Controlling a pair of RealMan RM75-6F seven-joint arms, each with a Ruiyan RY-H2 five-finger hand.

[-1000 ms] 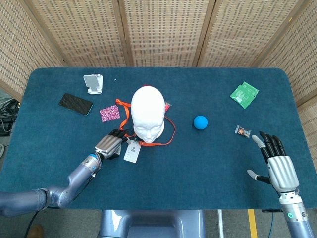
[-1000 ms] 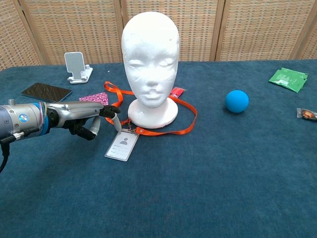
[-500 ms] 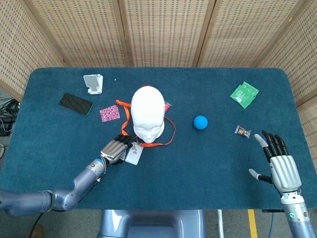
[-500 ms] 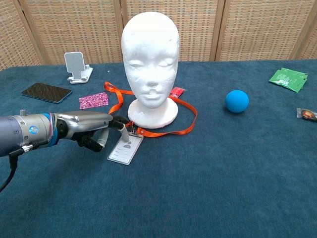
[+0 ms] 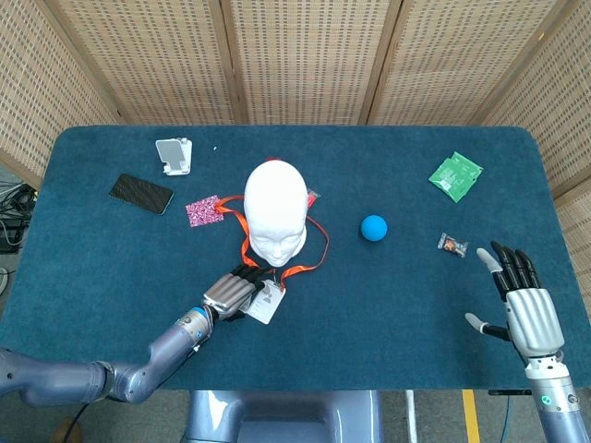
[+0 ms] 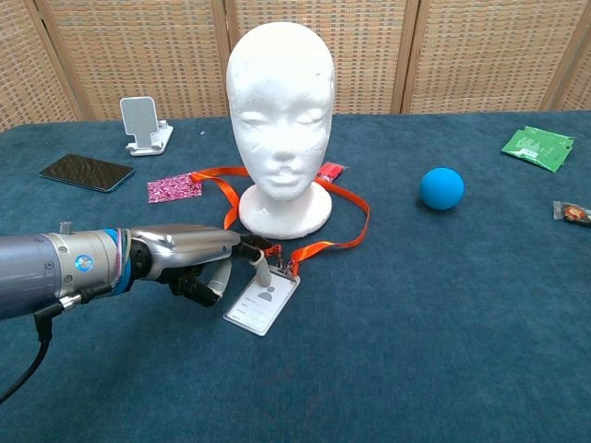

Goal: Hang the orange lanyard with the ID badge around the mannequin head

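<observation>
Care is wanted at the clip end of the orange fabric lanyard (image 5: 309,242), which in the head view is seen lying flat on the dark blue felt table (image 5: 111,249), looped around the base of the white foam mannequin head (image 5: 275,209). The left hand (image 5: 231,295) is placed at the white rectangular ID badge (image 5: 266,304), a fingertip pressing on the face of the badge; a firm pinch is judged necessary before any lift, so that the loop can be raised over the crown rather than dragged along the cloth. The right hand (image 5: 519,305) is held apart near the table's right edge, fingers spread and holding nothing.

In the chest view, the left hand (image 6: 189,258) is shown with a fingertip resting on the top of the badge (image 6: 263,303) and the thumb standing apart, the remaining fingers curled beneath. The lanyard (image 6: 346,231) appears as a thin, limp ribbon, its loop passing behind the mannequin head (image 6: 280,120) and its ends gathered at a small clip. The badge lies tilted, just in front of the base.
</observation>
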